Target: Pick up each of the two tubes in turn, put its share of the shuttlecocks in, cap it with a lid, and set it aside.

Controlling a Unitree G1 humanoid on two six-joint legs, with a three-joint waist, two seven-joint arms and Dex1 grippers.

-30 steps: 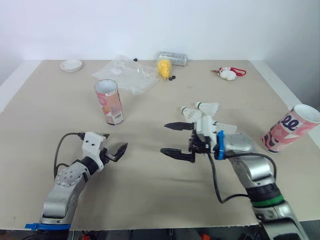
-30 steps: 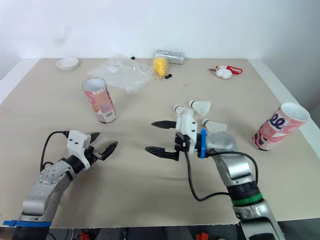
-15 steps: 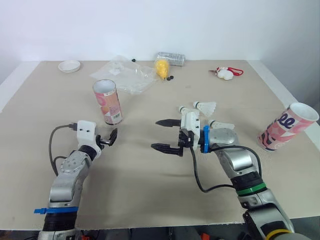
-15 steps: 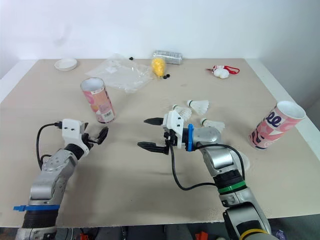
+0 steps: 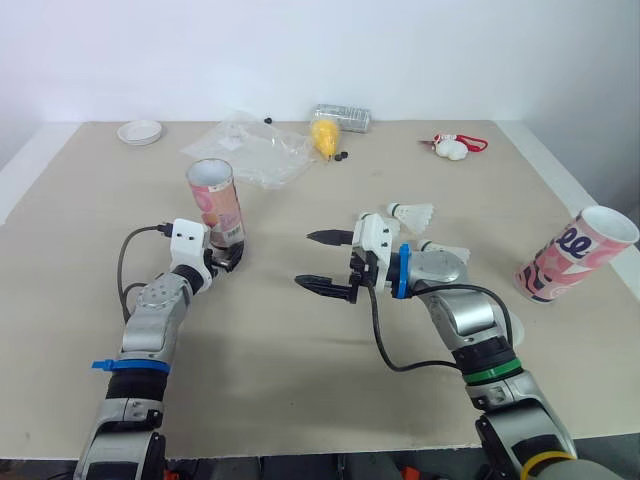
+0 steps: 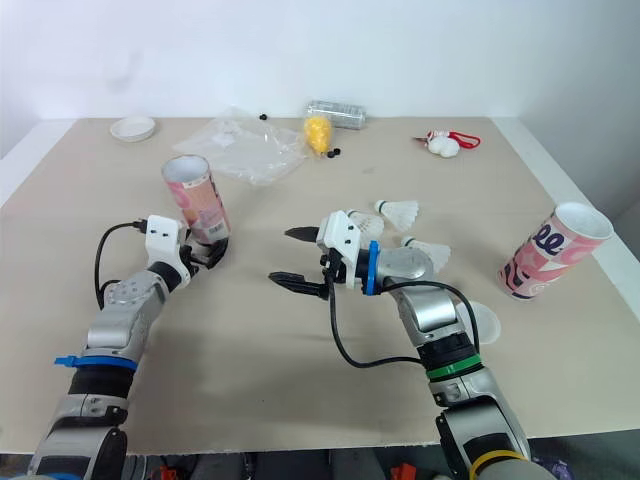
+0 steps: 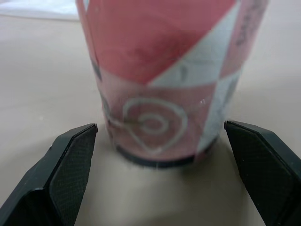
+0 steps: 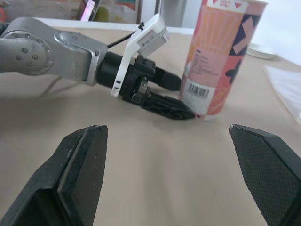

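Counter point(image 5: 300, 390): your beige counter carries everything named below.
Left gripper point(image 5: 228, 260): you have it low at the foot of the left pink patterned cardboard tube point(image 5: 216, 203). Its jaws are released, with one black finger point(image 7: 70, 165) on each side of the tube's base and a gap showing at both sides.
Right gripper point(image 5: 318, 260): near the left tube on its right, above the counter and pointing toward it. Its jaws are spread wide and hold nothing.
Left tube: it stands on the counter with its open mouth up.
Shuttlecocks: three white feather shuttlecocks point(image 5: 412, 213) point(image 5: 445, 253) lie to the right of the left tube, past your right wrist.
Second tube: a pink patterned tube point(image 5: 577, 255), well apart to the right of the left one, standing upright near the counter's right edge with its mouth open.
Behind the left tube: a crumpled clear plastic bag point(image 5: 255, 150), and further left a shallow white round dish point(image 5: 140, 131).
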